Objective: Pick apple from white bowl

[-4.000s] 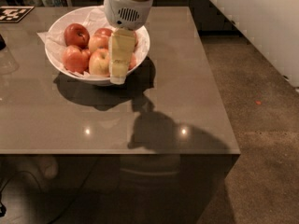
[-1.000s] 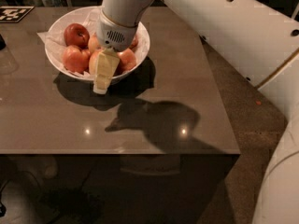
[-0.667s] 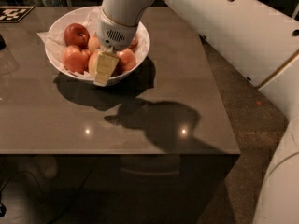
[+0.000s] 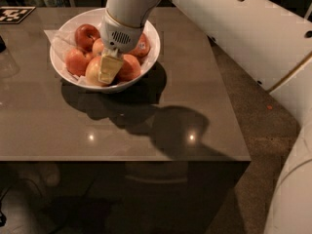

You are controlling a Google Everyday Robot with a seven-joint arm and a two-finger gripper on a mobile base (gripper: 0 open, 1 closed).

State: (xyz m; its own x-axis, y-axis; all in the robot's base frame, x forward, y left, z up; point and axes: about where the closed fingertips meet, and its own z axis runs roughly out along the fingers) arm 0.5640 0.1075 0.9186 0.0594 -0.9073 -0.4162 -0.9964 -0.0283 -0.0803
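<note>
Grey-brown and glossy, the table (image 4: 195, 82) fills most of the view. The robot's white arm (image 4: 234, 28) reaches in from the upper right and ends over the table's far-left part.

The white bowl (image 4: 122, 86) stands there, lined with crumpled paper (image 4: 54, 38) and loaded with several red and orange apples.

The gripper (image 4: 110, 68) points down into the front of the bowl. Its pale yellow tip sits low among the fruit, between two front apples. Whether it is spread or closed cannot be told from this side.

The apple (image 4: 92, 69) is orange-red with yellowish streaks. It lies in the front of the bowl, directly left of the gripper tip and apparently touching it. Contact is not certain, because the tip hides the inner side of the fruit.

Step in hand, as judged: closing the gripper on the apple. No lift has begun; the apple rests in the bowl.

Next move, as judged:
1. Finish closing firmly on this apple alone.
2. Rise straight up, clear of the neighbour apple (image 4: 129, 66) and the rim.
</note>
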